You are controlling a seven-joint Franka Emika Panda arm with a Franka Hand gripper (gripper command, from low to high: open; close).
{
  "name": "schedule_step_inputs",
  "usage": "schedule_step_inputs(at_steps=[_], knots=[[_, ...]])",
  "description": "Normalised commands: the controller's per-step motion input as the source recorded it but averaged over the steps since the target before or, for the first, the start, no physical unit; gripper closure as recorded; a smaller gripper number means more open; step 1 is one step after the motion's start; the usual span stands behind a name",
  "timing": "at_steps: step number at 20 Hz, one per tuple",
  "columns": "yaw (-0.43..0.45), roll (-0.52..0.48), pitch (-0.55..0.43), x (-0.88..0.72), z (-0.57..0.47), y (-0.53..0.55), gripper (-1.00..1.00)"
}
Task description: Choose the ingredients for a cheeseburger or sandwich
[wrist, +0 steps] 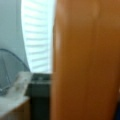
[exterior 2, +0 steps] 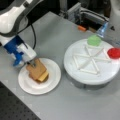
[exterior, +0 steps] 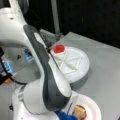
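Gripper [exterior 2: 32, 64] on flat bread square [exterior 2: 36, 70] — ridged paper plate [exterior 2: 37, 87].

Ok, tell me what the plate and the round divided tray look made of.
Plate: probably paper, matte white, with a thin, faintly ridged rim. Divided tray: likely hard plastic, smooth white, with thick walls and moulded raised dividers. The gripper sits at the bread on the plate.

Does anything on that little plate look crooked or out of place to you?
Yes. The top bread square sits tilted on the stack on the paper plate, with the cheese square poking out beneath one edge. The gripper is right at the bread. The green square and red disc lie in the divided tray.
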Motion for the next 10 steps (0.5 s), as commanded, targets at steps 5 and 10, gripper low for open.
schedule_step_inputs(at_steps=[5,10], knots=[[0.267,0.122,0.044,0.27,-0.07,-0.21,1.0],[0.25,0.136,0.034,0.28,-0.06,-0.16,1.0]])
